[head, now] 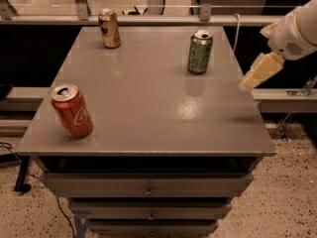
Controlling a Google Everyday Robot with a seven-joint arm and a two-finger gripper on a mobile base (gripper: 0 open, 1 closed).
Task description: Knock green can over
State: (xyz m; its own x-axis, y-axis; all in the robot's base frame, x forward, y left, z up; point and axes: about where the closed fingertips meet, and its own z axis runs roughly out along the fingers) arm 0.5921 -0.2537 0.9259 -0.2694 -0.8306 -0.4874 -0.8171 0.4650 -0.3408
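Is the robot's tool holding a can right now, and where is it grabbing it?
No, nothing is held. The tool hangs by the right edge of the table, apart from the green can, which stands upright.
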